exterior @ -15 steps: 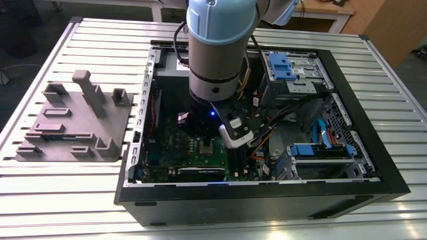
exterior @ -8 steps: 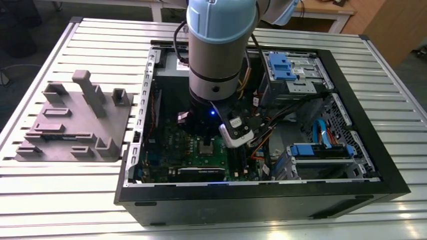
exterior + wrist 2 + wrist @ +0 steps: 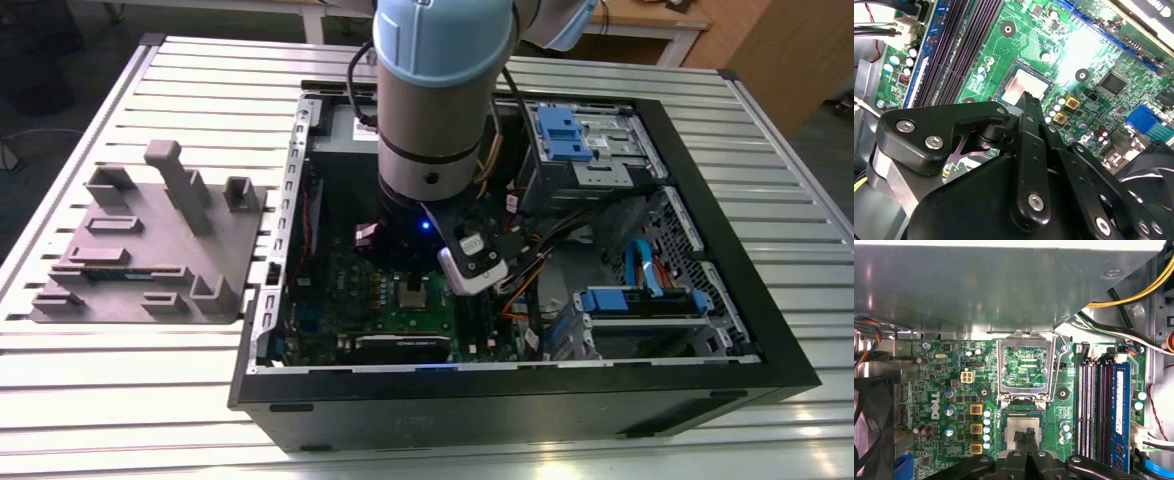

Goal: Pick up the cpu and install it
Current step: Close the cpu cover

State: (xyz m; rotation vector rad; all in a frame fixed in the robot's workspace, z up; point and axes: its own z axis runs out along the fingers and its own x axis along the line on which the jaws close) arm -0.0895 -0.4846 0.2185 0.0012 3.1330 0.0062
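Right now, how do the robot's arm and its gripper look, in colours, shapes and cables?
In the exterior view the arm is a thick silver-grey cylinder with a pale blue cap and a black band. A small blue light glows low on it, beside a white box. In the second wrist view the gripper is black jointed bars with silver screws.

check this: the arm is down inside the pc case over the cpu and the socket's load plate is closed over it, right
No: the load plate is swung open, clear of the cpu, as the first wrist view shows. The arm is inside the PC case.
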